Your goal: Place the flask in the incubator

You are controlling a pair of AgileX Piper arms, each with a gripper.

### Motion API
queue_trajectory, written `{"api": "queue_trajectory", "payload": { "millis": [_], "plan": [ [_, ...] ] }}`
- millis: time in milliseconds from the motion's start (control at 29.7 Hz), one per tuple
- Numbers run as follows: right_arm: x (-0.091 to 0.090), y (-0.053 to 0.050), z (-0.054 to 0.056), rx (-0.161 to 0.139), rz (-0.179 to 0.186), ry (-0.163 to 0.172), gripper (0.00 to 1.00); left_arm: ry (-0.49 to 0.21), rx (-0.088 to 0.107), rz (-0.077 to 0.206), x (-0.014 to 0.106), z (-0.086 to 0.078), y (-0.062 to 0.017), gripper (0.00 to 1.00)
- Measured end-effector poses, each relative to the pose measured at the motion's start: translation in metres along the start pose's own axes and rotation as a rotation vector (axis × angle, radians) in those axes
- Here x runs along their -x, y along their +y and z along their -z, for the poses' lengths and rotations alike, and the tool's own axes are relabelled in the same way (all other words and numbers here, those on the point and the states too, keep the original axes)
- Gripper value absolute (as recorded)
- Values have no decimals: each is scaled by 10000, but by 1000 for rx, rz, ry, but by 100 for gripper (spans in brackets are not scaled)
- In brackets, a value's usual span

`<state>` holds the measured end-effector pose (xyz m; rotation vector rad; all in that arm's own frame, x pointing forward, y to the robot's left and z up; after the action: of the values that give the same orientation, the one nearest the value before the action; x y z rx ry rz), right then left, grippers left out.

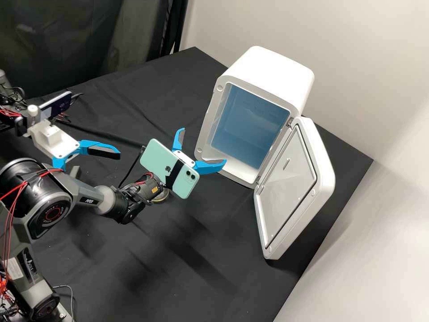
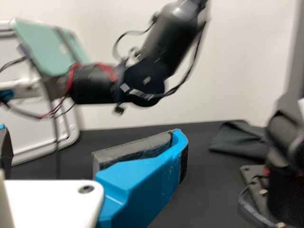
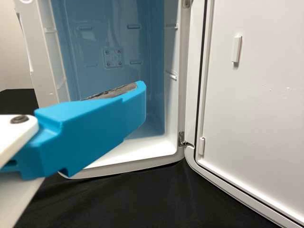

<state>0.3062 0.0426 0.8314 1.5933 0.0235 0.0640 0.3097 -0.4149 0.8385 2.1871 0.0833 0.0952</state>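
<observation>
On black cloth (image 1: 178,259), rounded white plastic incubator (image 1: 268,71)

The white boxy plastic incubator (image 1: 268,71) is pale blue inside, and its open door (image 1: 292,183) is white. The cloth-covered table (image 1: 178,259) is plain black. A mint-green slab phone (image 1: 158,160) wears a black strap.

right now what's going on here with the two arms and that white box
Two robot arms are working at a black bench. The right tool is open and holds nothing, just in front of the mouth of the white incubator. Its door is swung wide open and the blue inside looks bare. The left tool is open too and holds nothing, farther back from the box.
</observation>
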Motion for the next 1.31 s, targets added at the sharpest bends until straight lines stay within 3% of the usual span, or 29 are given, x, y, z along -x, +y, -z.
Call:
{"api": "queue_trajectory", "payload": {
  "millis": [202,472,641,1011,1214,1315],
  "plan": [
    [0,0,0,0,0,0,100,44,6,42,-27,129,-127,100],
    [0,0,0,0,0,0,100,43,5,54,-13,134,-162,100],
    [0,0,0,0,0,0,100,66,6,76,-23,215,-239,100],
    [0,0,0,0,0,0,100,199,25,115,6,638,-376,100],
    [0,0,0,0,0,0,100,256,33,112,35,818,-378,100],
    [0,0,0,0,0,0,100,277,20,126,47,888,-415,100]
  ]
}}
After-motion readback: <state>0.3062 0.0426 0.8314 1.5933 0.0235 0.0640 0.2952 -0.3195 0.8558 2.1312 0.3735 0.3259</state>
